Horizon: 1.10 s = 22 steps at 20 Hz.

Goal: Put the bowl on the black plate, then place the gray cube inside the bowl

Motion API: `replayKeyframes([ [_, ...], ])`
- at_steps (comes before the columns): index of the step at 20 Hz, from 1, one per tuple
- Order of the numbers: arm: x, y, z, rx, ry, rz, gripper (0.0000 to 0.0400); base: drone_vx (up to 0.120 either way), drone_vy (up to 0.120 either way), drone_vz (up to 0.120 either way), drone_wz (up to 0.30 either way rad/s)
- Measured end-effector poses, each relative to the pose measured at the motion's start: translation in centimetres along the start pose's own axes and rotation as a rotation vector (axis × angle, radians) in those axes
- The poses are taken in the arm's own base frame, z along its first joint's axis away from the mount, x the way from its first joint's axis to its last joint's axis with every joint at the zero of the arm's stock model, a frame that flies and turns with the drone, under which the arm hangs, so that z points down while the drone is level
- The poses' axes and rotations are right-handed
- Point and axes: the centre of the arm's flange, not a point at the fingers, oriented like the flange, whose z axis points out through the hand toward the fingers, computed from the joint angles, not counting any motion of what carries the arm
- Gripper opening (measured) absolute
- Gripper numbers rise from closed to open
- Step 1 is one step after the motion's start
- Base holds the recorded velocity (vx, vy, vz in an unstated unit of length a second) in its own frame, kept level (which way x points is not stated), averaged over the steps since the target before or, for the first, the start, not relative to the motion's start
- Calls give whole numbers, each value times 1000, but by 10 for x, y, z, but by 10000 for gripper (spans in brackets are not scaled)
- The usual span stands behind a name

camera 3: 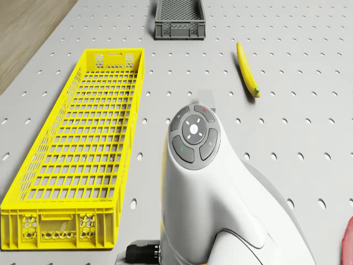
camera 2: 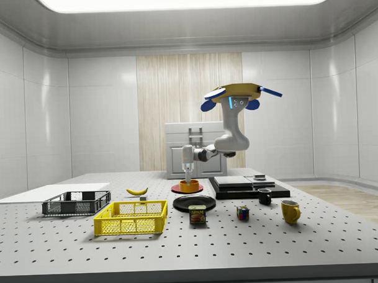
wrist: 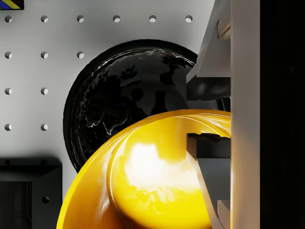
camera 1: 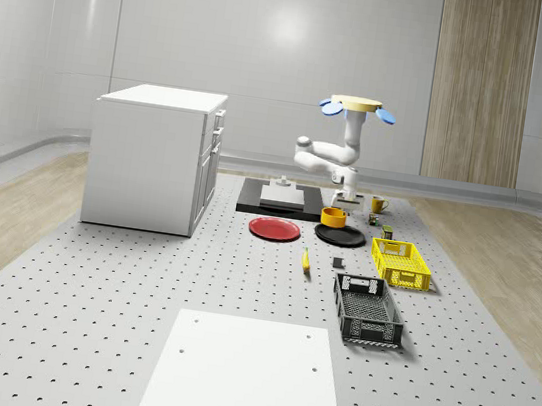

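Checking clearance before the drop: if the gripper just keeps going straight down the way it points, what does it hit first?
The gripper, shut on the yellow bowl rim, points down. Below it lies the black plate, so the bowl's underside would likely meet the plate first, probably near its edge; the depth is hard to judge.

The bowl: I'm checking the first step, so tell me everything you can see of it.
The bowl is round, glossy, orange-yellow and looks empty. It is upright, lifted clear of the table in the gripper, whose fingers pinch its rim. It hangs partly over the black plate, not yet set down. The drone hovers above the table near the black board.
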Motion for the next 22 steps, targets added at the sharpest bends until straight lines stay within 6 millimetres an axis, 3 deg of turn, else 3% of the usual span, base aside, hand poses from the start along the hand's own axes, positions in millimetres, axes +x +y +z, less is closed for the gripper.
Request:
replayKeyframes([
  [6,0,0,0,0,0,0,100,0,120,-93,0],
  [22,-9,9,34,0,0,0,100,0,0,0,0],
])
